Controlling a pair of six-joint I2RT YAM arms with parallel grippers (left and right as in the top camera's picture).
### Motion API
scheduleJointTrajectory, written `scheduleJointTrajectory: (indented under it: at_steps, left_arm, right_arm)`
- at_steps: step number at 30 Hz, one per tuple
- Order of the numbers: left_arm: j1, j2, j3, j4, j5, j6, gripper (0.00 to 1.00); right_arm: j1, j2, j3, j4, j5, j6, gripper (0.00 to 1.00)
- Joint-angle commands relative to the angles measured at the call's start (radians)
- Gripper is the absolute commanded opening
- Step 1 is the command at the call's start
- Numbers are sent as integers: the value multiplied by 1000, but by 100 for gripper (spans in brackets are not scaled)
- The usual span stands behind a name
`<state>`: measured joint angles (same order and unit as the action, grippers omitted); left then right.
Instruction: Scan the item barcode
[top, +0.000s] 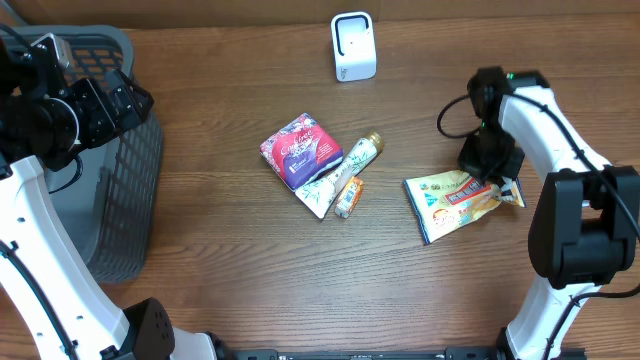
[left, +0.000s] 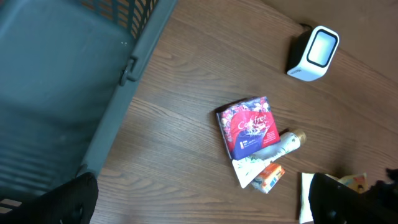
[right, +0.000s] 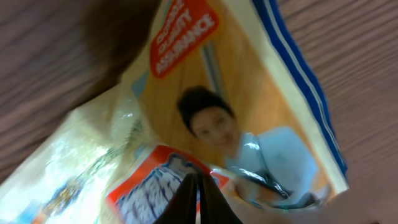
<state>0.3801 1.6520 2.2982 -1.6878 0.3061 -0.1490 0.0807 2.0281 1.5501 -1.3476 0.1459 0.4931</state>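
The snack packet is held up by its right end at the right of the overhead view. It is well apart from the white scanner, which stands at the top centre. The right gripper has hold of the packet's upper right corner. In its wrist view its fingers are pressed together, with only a thin seam between them, right against the printed wrapper. A fold of the wrapper is caught between them.

The left gripper hangs over the grey basket at the upper left. Its jaws are spread wide with nothing between them.

In the middle of the frame a pink packet, a pale tube and a small orange box lie clustered and touching.
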Motion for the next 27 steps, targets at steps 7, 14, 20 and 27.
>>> scheduleJointTrajectory:
  at_steps: [7,14,20,27]
  left_arm:
    - [0,4,15,-2,-3,22,100]
    - [0,4,15,-2,-3,22,100]
    - [0,4,15,-2,-3,22,100]
    - [0,4,15,-2,-3,22,100]
  right_arm:
    - [1,-20,-283,320,-241,3,6]
    - [53,-20,-239,381,-395,3,4]
    - [51,-21,-51,211,-386,-52,4]
    - [65,-21,167,-46,-410,-262,4]
